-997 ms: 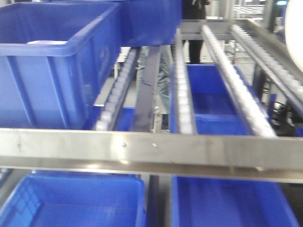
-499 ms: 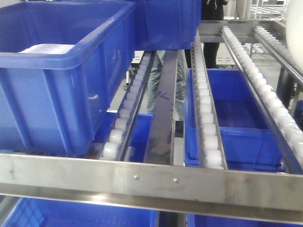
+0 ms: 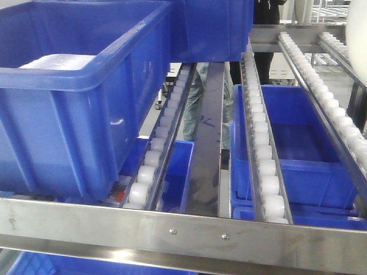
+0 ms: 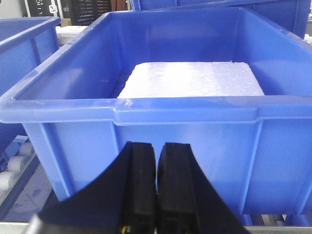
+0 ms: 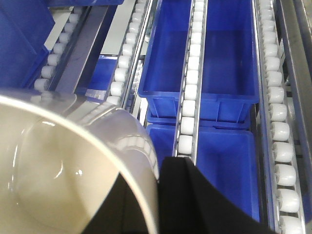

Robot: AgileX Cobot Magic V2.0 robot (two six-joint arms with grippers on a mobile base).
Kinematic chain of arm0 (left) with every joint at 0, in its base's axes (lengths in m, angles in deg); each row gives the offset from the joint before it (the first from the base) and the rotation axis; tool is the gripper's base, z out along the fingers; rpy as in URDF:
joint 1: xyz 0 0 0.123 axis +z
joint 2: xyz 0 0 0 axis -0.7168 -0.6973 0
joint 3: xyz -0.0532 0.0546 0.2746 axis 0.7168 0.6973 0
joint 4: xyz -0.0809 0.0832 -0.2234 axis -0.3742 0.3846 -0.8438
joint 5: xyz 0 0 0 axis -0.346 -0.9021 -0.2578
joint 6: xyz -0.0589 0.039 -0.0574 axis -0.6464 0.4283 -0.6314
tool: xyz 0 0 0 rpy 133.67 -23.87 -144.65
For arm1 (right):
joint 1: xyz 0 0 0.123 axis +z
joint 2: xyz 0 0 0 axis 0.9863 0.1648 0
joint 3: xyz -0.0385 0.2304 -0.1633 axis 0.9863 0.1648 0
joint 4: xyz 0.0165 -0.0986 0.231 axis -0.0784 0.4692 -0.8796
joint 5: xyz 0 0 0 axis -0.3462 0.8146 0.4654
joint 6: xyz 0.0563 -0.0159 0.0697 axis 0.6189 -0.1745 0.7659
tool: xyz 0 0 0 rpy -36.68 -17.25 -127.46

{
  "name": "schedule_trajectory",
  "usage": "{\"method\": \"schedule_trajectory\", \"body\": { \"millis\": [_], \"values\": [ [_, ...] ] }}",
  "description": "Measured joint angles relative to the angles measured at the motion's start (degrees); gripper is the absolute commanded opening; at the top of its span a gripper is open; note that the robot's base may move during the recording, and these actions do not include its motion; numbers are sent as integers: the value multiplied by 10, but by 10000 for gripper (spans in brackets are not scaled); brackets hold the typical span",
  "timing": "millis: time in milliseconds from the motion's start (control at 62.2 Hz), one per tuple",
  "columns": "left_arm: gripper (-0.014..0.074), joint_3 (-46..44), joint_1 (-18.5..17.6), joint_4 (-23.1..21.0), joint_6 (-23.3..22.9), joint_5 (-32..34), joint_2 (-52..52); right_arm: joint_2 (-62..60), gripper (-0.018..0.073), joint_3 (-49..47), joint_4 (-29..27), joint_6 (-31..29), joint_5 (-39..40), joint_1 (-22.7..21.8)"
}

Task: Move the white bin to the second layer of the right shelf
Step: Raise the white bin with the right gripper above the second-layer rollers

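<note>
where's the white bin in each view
Front view: only a white sliver at the top right edge, likely the white bin.
Left wrist view: not in it.
Right wrist view: fills the lower left, the right pincer's dark finger at its rim.
Shared landmark: the white roller rows, in the front and right wrist views.

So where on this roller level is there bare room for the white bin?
Free: the roller lanes right of the dark centre rail, behind the front rail. Crowded: the left side, filled by a blue crate holding white foam.
</note>
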Motion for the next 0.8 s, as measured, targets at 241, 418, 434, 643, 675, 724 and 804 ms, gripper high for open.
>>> {"method": "schedule_trajectory", "body": {
  "millis": [241,418,434,643,675,724,804],
  "values": [
    [85,0,0,0,0,0,0,0,57,0,0,0,0,0],
    [85,0,0,0,0,0,0,0,57,0,0,0,0,0],
    [85,0,0,0,0,0,0,0,57,0,0,0,0,0],
    [85,0,0,0,0,0,0,0,57,0,0,0,0,0],
    [85,0,0,0,0,0,0,0,57,0,0,0,0,0],
    [85,0,0,0,0,0,0,0,57,0,0,0,0,0],
    [85,0,0,0,0,0,0,0,57,0,0,0,0,0]
  ]
}}
